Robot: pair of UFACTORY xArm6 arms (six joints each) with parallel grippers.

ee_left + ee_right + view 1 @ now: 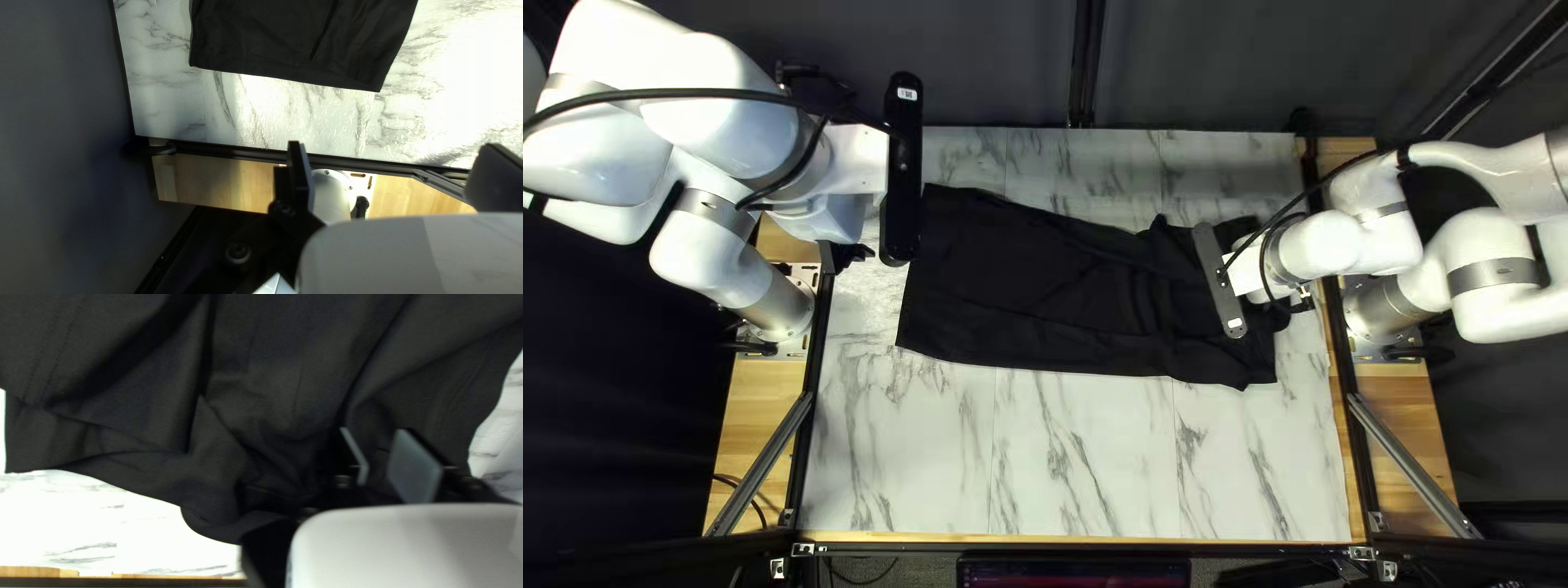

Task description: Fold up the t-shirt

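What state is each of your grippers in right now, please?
Left gripper: open, fingers wide apart, holding nothing.
Right gripper: open, fingers apart at the black T-shirt, not clamped on it.

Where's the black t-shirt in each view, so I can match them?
Top left view: the black t-shirt lies across the centre.
Left wrist view: one end, ahead of the left pincer.
Right wrist view: under and ahead of the right pincer.
Shared landmark: marble-patterned tabletop.

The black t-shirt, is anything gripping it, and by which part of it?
Nothing is held. The left gripper is open, clear of the t-shirt; the right gripper is open over its rumpled end, pinching no cloth.
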